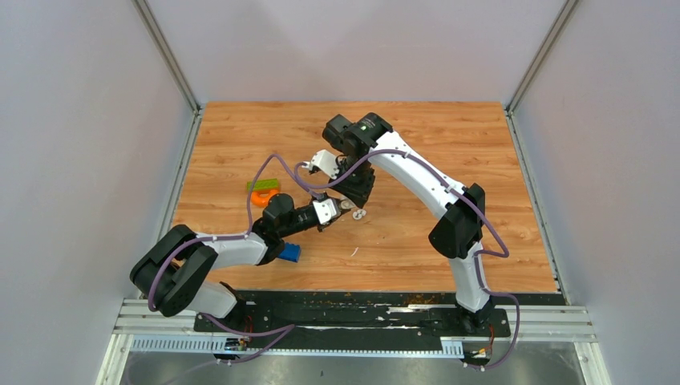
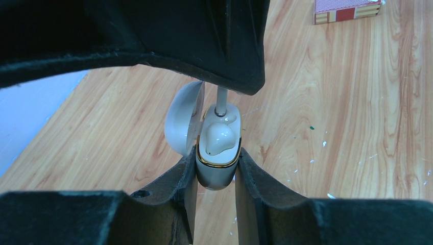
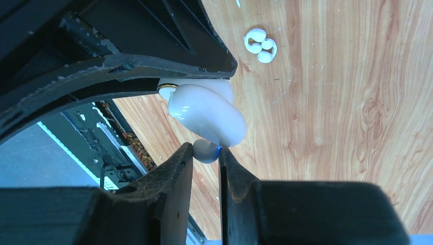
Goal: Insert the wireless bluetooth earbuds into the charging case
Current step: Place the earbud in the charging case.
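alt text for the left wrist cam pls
The left gripper clamps an open white charging case with a gold rim, its lid swung left and one earbud seated inside. The right gripper, a black mass above, holds a second earbud stem-down at the far slot. A red patterned box lies on the wooden table beyond.
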